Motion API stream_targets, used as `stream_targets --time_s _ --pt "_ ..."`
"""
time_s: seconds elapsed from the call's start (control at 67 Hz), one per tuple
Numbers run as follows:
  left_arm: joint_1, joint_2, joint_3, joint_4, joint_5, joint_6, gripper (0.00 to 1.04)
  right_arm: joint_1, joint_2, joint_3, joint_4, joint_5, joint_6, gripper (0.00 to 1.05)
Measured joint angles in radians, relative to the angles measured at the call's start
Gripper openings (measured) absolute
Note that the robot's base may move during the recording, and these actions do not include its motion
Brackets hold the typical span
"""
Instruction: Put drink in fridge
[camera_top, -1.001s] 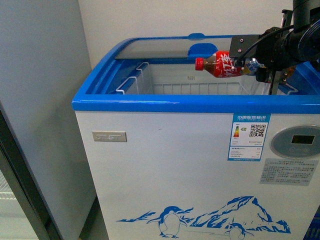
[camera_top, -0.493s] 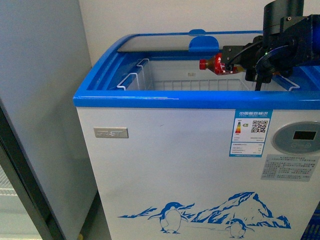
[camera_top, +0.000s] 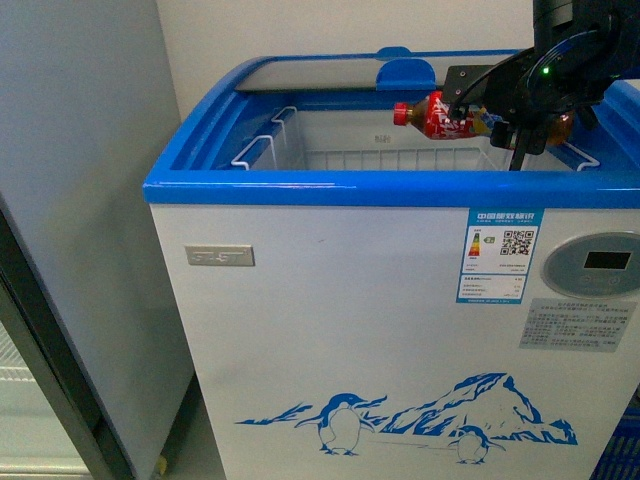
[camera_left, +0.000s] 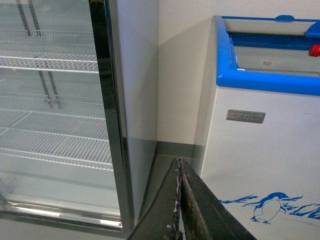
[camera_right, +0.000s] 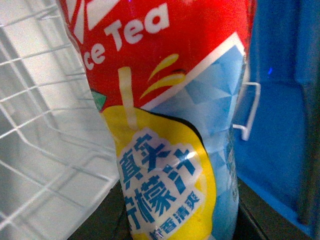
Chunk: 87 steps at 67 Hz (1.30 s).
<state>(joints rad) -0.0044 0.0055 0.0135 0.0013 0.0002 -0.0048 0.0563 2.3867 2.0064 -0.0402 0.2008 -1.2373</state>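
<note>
The drink (camera_top: 437, 115) hung sideways over the open mouth of the fridge (camera_top: 330, 330), clamped in the right gripper (camera_top: 500, 112) by its lower half, its long axis roughly level and its red cap pointing away from the claw toward the fridge's left side. The right wrist view was filled with the label (an iced-tea print in red, yellow and pale blue, not cola), so the jaws were plainly closed on the bottle. It sat above the white wire basket (camera_top: 262, 155) inside the fridge, just in front of the blue handle (camera_top: 405, 72) of the slid-back glass lid (camera_top: 300, 72), and it had not yet dropped below the blue rim. I judge the next move to be a straight lowering into the basket, with the basket's wire edge and the fridge's near rim the things most likely to catch the cap.

The left gripper (camera_left: 178, 200) was well away, low beside the fridge's left front corner, its fingers pressed together on nothing. Further out from that corner stood a glass-door cabinet (camera_left: 55, 115) with bare wire shelves.
</note>
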Motion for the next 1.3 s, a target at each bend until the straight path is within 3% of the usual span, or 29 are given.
stream_targets --time_s 0.463,0.806,1.15,1.299 --pt "0.000 0.000 0.000 0.000 0.000 0.000 0.03 0.027 0.124 0.035 0.112 0.009 0.008 0.37" --pt "0.000 0.000 0.000 0.000 0.000 0.000 0.03 0.044 0.193 0.124 0.052 -0.005 0.075 0.37" --pt "0.000 0.000 0.000 0.000 0.000 0.000 0.03 0.044 0.140 0.051 0.068 -0.040 0.160 0.98" --pt "0.000 0.000 0.000 0.000 0.000 0.000 0.03 0.046 0.023 -0.079 0.087 -0.072 0.221 0.98"
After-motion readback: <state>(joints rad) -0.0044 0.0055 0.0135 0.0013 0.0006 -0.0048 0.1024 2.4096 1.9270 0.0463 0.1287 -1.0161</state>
